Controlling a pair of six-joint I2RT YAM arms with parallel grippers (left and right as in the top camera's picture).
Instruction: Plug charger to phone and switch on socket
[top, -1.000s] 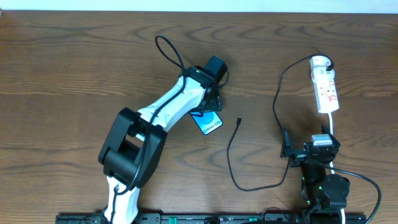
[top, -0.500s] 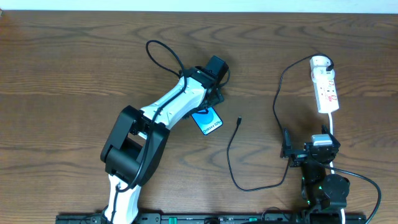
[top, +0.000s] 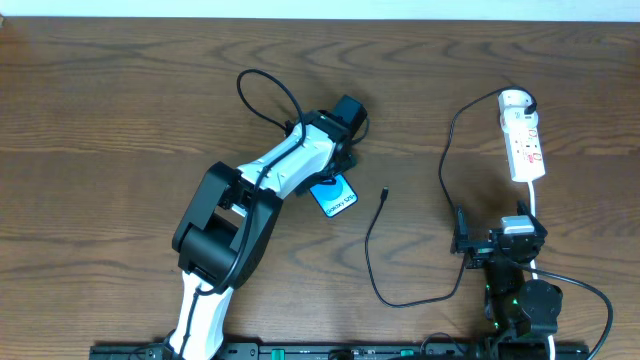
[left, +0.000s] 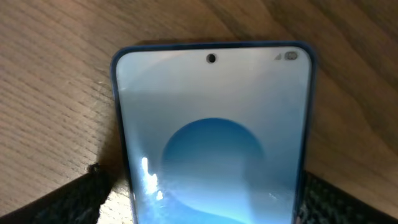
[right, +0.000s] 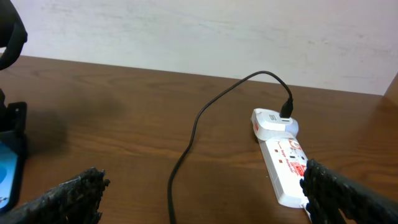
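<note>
My left gripper stands wide astride the phone - perhaps one pad touches its edge, the view is too close. My right gripper is wide and empty, near the socket. If I close off-centre, the phone may twist away from the charger - then plugging becomes harder.

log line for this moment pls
left gripper: open, astride phone | right gripper: open, empty | charger: plugged at socket, tip loose on table beside phone
</note>
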